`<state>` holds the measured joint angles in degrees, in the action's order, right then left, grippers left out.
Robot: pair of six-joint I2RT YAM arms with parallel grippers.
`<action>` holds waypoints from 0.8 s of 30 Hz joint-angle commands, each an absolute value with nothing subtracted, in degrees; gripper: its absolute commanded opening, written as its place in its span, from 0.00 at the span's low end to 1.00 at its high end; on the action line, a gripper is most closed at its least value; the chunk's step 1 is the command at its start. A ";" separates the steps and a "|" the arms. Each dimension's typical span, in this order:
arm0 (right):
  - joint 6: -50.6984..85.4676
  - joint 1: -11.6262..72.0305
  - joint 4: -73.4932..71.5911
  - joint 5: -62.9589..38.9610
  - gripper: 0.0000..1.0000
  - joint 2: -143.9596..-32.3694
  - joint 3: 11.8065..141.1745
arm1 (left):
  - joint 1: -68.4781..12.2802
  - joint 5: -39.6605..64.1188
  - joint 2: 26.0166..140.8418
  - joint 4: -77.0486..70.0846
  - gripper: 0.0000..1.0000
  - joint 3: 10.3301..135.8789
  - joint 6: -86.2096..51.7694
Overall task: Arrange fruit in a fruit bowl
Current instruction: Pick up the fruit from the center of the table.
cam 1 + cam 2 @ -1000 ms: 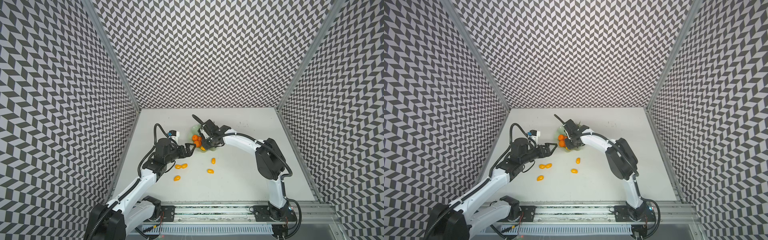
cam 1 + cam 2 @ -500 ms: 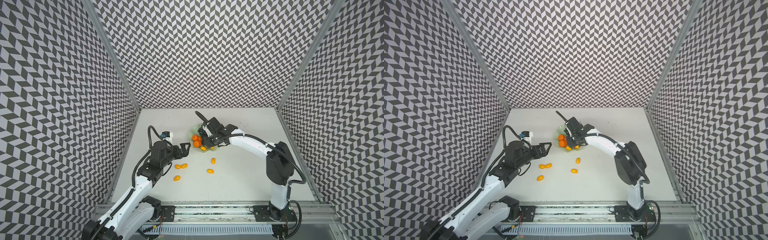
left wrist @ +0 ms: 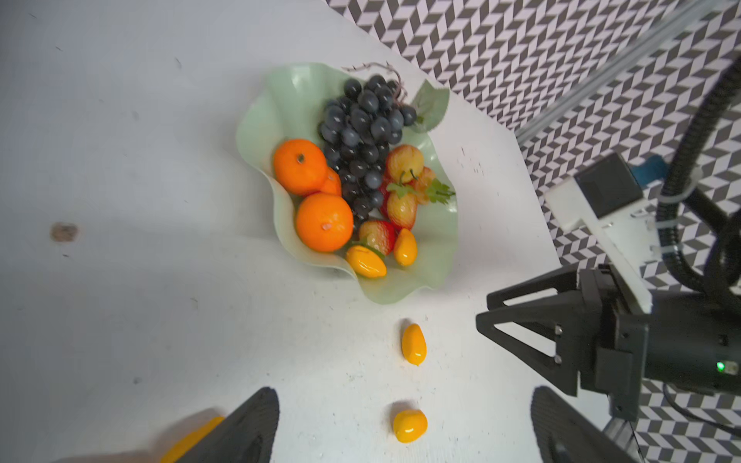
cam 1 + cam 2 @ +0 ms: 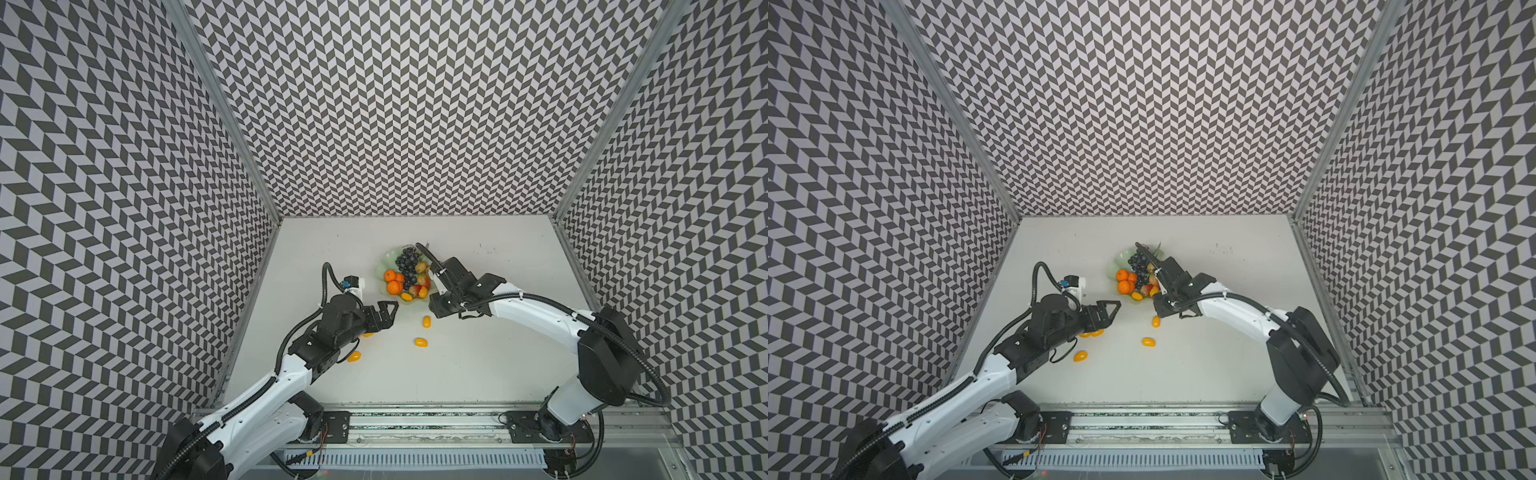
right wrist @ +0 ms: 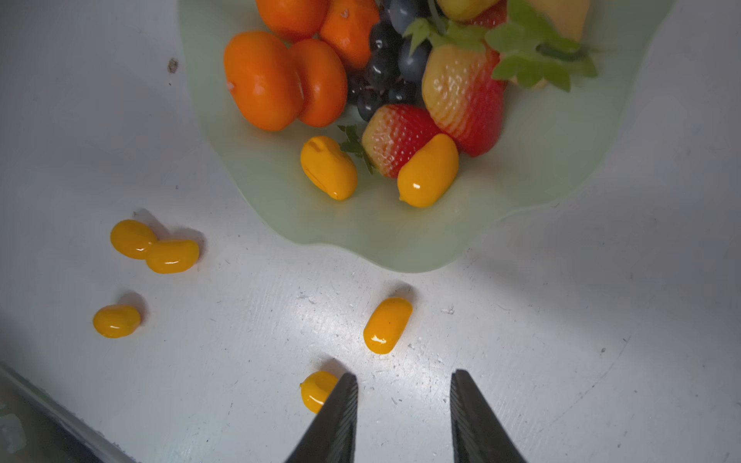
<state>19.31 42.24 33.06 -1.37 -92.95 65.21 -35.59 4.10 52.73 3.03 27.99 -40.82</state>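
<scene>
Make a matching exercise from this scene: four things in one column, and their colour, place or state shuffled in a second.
Column one
1. grape bunch
2. tangerines
3. pair of touching kumquats
4. right gripper

Column two
A. open, holding nothing
B. yellow-orange, on the table outside the fruit bowl
C. blue-black, in the fruit bowl
D. orange, in the fruit bowl

Pairs: 1-C, 2-D, 3-B, 4-A
</scene>
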 commanded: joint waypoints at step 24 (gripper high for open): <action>22.61 46.74 28.14 1.14 0.39 -104.52 67.80 | -33.05 3.58 50.95 2.80 1.00 27.17 -39.23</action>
<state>21.91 46.04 28.21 -1.61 -103.57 66.17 -33.10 1.85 51.79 3.49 27.73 -40.86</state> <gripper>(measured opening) 0.388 0.997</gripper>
